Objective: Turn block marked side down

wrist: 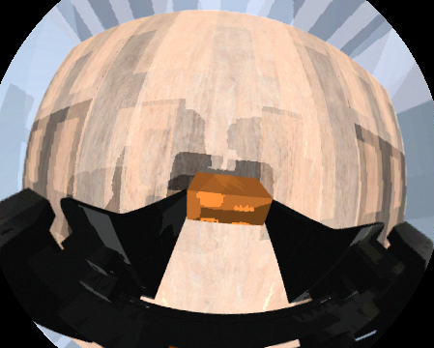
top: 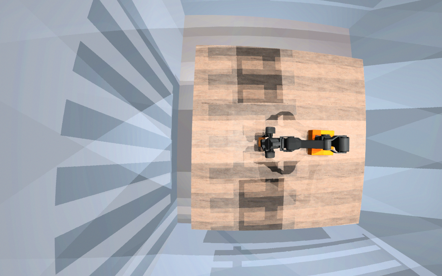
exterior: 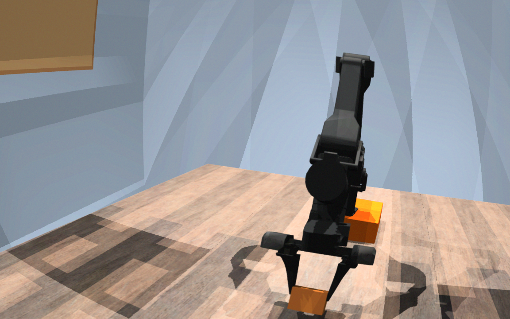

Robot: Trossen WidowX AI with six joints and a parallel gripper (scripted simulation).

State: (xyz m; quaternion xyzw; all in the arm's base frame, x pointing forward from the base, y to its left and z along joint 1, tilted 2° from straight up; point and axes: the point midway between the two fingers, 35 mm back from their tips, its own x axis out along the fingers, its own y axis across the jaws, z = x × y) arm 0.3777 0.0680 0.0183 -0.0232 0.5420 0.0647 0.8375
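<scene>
In the top view the block (top: 259, 144) was almost wholly hidden beneath the gripper (top: 265, 144); only a thin orange sliver showed at the wrist's outer end. The arm's orange base (top: 325, 133) was only partly covered by the arm crossing its middle. The block's underside could not be made out in any view.

The block was a small orange box, low and wider than tall. In the wrist view its near face (wrist: 228, 212) carried lighter orange markings, too coarse to read.

The exterior view showed the block (exterior: 307, 300) clamped between the two dark fingertips (exterior: 292, 286), sitting at table (exterior: 169, 222) level near the front edge; contact with the wood could not be confirmed. The jaws were clenched on it.
</scene>
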